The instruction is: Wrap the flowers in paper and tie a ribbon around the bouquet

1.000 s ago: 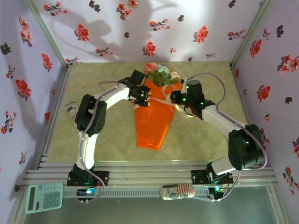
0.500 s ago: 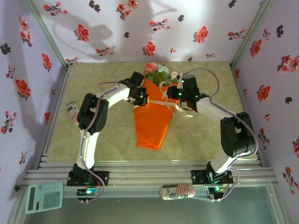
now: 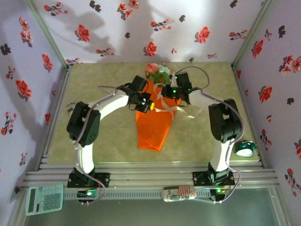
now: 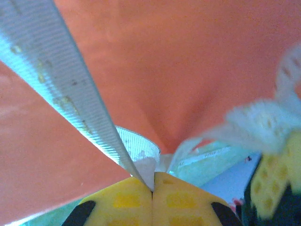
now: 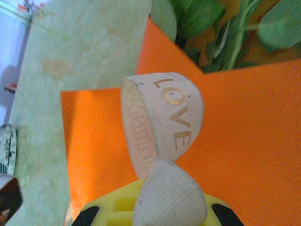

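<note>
Bouquet [image 3: 153, 123] lies mid table [image 3: 94, 89], flowers [image 3: 159, 71] twd far edge, tip twd near edge. Ribbon [image 5: 162, 125] crosses its upper part. L gripper [image 4: 152, 182]: yellow pads fully closed, pinching a ribbon strand. R gripper [image 5: 160, 206]: closed on a "LOVE"-printed loop. Ribbon looks light, floppy, prob. slippery, so grip near the ends & pull gently. Paper [image 4: 188, 70] is thin & likely tears, so don't cinch hard.

The left gripper's [image 4: 153, 193] yellow jaws are pressed together on the sheer whitish ribbon [image 4: 70, 80], one taut strip of which runs to the top left corner across the orange paper [image 4: 188, 61], while a blurred stretch trails off right.
</note>
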Controlling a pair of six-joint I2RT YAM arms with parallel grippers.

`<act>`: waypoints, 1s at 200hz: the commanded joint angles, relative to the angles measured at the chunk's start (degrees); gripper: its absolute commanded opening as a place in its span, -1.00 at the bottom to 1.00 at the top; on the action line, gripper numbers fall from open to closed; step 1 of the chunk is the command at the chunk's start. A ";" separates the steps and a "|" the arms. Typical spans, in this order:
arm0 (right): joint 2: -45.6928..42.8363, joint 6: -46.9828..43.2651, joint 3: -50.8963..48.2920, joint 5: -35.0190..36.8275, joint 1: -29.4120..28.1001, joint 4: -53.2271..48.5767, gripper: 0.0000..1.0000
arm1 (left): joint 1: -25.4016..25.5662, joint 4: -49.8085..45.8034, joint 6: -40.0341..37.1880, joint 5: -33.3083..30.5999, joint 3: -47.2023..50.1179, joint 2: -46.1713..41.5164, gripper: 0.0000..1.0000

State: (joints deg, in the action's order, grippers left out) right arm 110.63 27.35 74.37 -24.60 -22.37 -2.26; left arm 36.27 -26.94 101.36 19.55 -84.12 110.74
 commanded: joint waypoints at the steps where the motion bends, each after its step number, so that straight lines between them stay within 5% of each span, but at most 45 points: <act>1: 2.24 -3.69 3.12 -4.94 -1.73 -7.08 -1.00 | 0.25 -0.22 -2.24 0.54 2.11 -2.09 -1.00; 58: 2.98 -13.89 5.80 -15.36 -2.00 -24.01 -1.00 | 0.29 -12.55 -13.15 -3.01 -5.94 -1.64 -1.00; 140: 7.35 -21.83 10.64 -19.97 -2.77 -37.86 -1.00 | 0.38 -12.35 -15.71 -2.85 -5.36 -0.31 -1.00; 172: 9.15 -22.22 14.95 -15.84 -2.76 -42.27 -0.33 | 0.40 -13.26 -17.54 -3.31 -6.81 1.09 -1.00; 200: 5.93 -18.72 13.89 -11.18 -1.94 -38.79 -0.08 | 0.20 -13.92 -18.55 -3.47 -7.77 2.29 -1.00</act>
State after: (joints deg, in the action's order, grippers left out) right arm 119.20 6.74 87.61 -40.05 -24.77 -40.80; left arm 36.71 -38.46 85.32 17.37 -89.95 111.26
